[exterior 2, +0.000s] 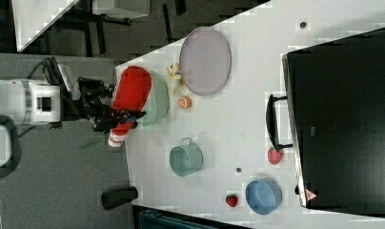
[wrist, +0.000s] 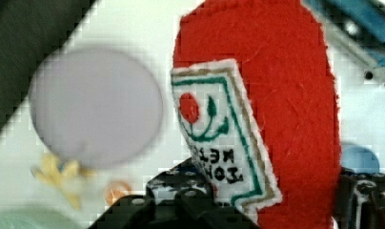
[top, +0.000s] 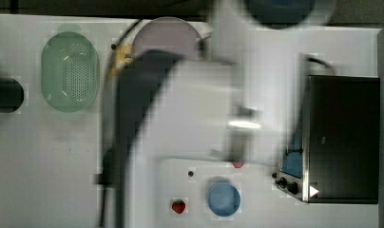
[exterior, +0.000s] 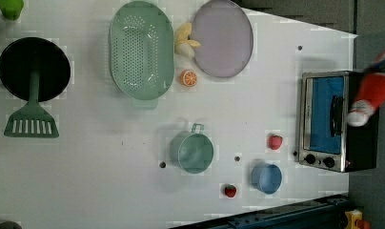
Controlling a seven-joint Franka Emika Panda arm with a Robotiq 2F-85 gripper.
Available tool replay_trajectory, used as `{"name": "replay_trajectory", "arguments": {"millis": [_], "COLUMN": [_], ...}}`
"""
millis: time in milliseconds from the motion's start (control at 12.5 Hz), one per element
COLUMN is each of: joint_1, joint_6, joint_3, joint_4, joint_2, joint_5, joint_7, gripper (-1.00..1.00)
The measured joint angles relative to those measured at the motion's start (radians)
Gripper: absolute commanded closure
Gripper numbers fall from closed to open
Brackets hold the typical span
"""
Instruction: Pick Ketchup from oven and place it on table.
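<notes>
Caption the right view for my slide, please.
Gripper holds the ketchup aloft beside the table, oven door shut.

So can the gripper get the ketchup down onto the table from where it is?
Probably yes: the gripper already holds the ketchup in the air, outside the oven, and bare table lies free.

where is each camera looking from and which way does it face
top view: overhead, straight down on the table; the arm's white body blocks the middle.
left view: high, facing the oven door; ketchup at the left view's right.
right view: high, behind the oven; gripper holds ketchup.
wrist view: on the wrist, ketchup label close.
Left and right views share the blue bowl.
</notes>
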Motion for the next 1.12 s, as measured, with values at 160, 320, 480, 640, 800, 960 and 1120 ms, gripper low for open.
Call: {"name": "replay_trajectory", "arguments": {"millis": [160,320,480,640,800,960,1120], "joint_1": [0.051,0.065,0.066,0.050,0.012,-0.015,-0.024], "joint_6": [0.006,0.116,0.210,0.369,0.506,0.637,0.728], "joint_3": [0.041,0.080,0.077,0.045,0.023,0.007,-0.007], "joint_4": [-0.078,-0.222,-0.365,-0.476,-0.560,-0.604,-0.640], "joint_2": [0.031,0.041,0.041,0.052,0.072,0.115,0.168], "joint_5": [0.016,0.003,0.006,-0.006,-0.035,-0.030,0.007], "joint_7": [-0.004,-0.004,-0.009,-0.010,-0.010,-0.010,-0.007], "gripper": [-0.27,-0.27,-0.27,-0.27,-0.27,-0.33,-0.74]}}
